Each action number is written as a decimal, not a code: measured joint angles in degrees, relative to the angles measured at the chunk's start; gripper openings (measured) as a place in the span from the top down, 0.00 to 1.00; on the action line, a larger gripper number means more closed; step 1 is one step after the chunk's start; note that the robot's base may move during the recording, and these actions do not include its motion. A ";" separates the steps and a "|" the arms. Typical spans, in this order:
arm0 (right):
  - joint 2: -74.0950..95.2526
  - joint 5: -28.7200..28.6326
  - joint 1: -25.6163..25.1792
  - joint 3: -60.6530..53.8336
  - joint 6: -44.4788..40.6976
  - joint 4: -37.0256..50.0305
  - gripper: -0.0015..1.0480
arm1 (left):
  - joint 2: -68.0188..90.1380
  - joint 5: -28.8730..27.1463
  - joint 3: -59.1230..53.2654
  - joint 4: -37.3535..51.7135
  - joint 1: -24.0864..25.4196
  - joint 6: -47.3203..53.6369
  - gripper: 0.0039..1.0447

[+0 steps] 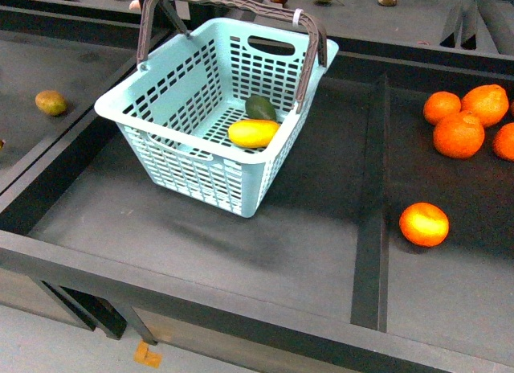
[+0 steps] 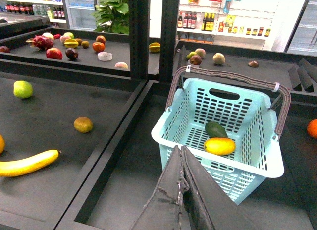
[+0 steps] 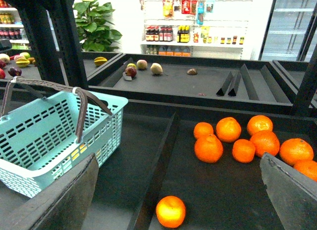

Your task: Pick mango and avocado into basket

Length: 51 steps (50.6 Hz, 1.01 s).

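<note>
Presently catalogued, one moment at a fruit display:

Basket: teal, slotted, stood on the dark desk in the middle compartment, both brown handles raised. Judged light and somewhat flexible at the walls; the handles were the natural hold.

Mango: yellow-orange, oblong, lay on the basket floor. Judged smooth, fairly firm and moderately heavy, apt to slip or roll in a narrow pinch; best taken across its short width at mid-length, with modest pressure to avoid bruising.

Avocado: dark green, lay on the basket floor just behind the mango, touching or nearly touching it. Judged firm with dull, less slippery skin; likewise best gripped across the middle.

Left tool: seen in the left wrist view with its two dark fingers pressed together, holding nothing, aimed toward the near wall of the basket.

Right tool: seen in the right wrist view with fingers spread wide apart, nothing between them, facing the divider between the basket's compartment and the oranges.

Other stock: one loose orange apart from the cluster; a banana and a small brownish fruit in the left compartment.

Task status, judged: both fruits were in the basket; nothing remained to collect.
</note>
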 joint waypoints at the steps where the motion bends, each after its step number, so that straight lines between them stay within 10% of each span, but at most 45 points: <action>1: 0.00 0.02 0.00 0.00 0.00 0.00 0.07 | -0.63 0.02 0.00 -0.66 0.00 0.00 0.98; 51: 0.00 0.02 0.00 0.00 0.00 0.00 0.07 | -28.15 0.02 0.00 -28.13 -0.04 0.02 0.98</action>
